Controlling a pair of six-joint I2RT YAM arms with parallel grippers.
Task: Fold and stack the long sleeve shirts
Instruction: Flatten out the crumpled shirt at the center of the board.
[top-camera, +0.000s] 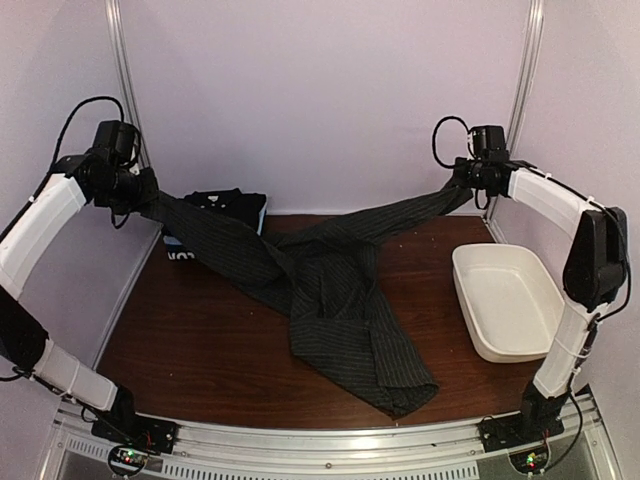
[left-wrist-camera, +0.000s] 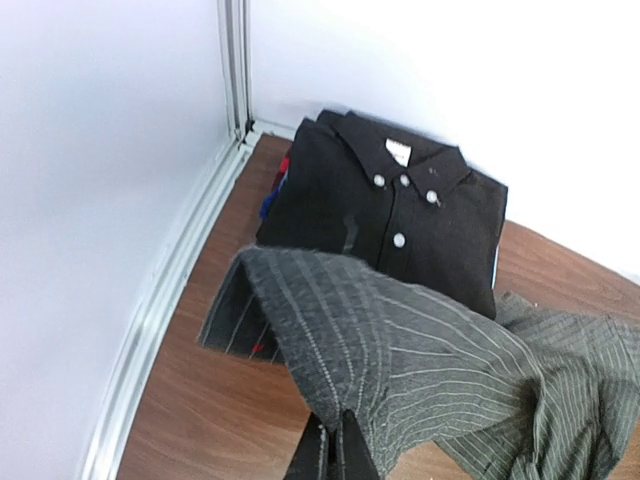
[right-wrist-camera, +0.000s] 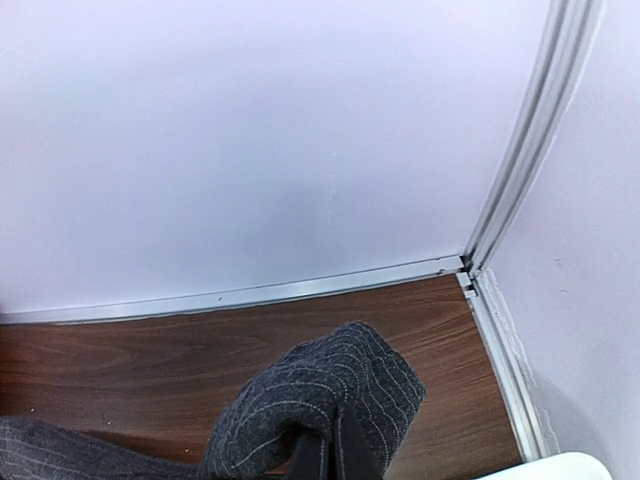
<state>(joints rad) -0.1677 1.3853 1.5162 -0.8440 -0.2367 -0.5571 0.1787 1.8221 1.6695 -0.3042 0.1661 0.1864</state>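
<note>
Right, both arms are up and spread wide. My left gripper (top-camera: 146, 194) is clamped tight on one sleeve end of the pinstriped shirt (top-camera: 335, 300), high over the far-left corner. In the left wrist view the cloth drapes over the fingers (left-wrist-camera: 345, 452) and is pinched between them. My right gripper (top-camera: 462, 186) is likewise closed on the other sleeve end, high at far right, with cloth bunched over its fingertips (right-wrist-camera: 350, 455). Both sleeves stretch down to the shirt body, crumpled mid-table (top-camera: 180, 350), hem toward the near edge. The folded black shirt (top-camera: 228, 204) sits far left, beneath the left sleeve. The white tub (top-camera: 510, 300) is on the right, apart from the cloth.
</note>
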